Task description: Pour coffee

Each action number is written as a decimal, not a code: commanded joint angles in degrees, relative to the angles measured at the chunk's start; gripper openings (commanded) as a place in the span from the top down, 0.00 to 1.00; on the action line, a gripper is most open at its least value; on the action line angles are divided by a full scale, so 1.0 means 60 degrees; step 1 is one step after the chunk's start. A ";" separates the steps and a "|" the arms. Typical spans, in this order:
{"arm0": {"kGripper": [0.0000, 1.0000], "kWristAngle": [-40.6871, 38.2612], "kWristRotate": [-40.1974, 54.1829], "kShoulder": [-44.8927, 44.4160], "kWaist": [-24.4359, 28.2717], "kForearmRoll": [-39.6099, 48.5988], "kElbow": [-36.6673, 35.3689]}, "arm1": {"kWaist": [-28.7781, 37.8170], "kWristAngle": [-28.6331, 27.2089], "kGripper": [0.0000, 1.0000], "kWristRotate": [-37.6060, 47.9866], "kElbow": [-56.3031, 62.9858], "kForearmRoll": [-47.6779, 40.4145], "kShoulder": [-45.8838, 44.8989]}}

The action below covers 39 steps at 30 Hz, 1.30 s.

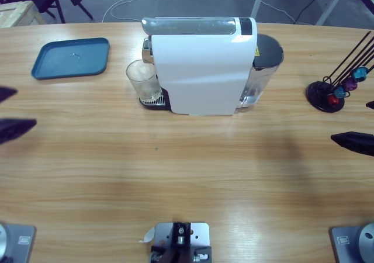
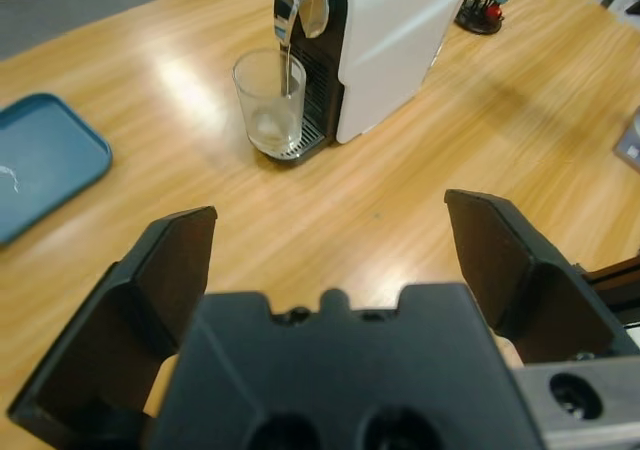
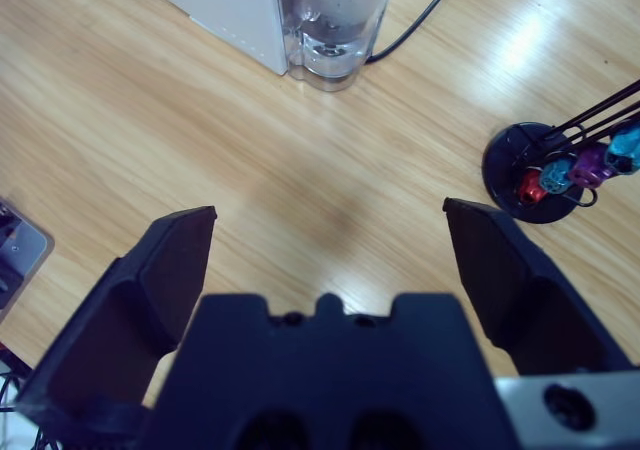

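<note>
A white coffee machine (image 1: 201,67) stands at the table's back middle, with a silver spout (image 2: 297,5) and a clear water tank (image 3: 335,15) behind it. A clear empty glass (image 1: 143,80) sits on the drip grate under the spout, also seen as the glass (image 2: 270,100) in the left wrist view. My left gripper (image 2: 330,260) is open, well short of the glass, and shows as black jaw tips (image 1: 14,123) at the left edge. My right gripper (image 3: 330,260) is open over bare wood, its tip (image 1: 353,141) at the right edge.
A blue tray (image 1: 71,57) lies at the back left. A black capsule stand (image 1: 333,90) with coloured capsules stands at the right, near the right gripper. A black power cable (image 3: 420,15) runs from the machine's rear. The wooden table (image 1: 187,175) stretches in front of the machine.
</note>
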 commanded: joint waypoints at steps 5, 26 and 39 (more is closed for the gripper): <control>0.00 -0.0476 0.2161 0.2874 0.0747 -0.1019 -0.0509 | 0.0058 -0.0142 0.00 -0.0014 0.0028 0.0081 0.0019; 0.00 -0.3874 0.2982 0.8877 0.1609 -0.8534 0.0370 | 0.0058 -0.0019 0.00 0.0000 -0.0279 0.0234 0.1041; 0.00 -0.3988 0.2812 1.0175 0.1585 -1.0052 -0.0090 | 0.0058 0.0233 0.00 0.0000 -0.0262 -0.0033 0.1642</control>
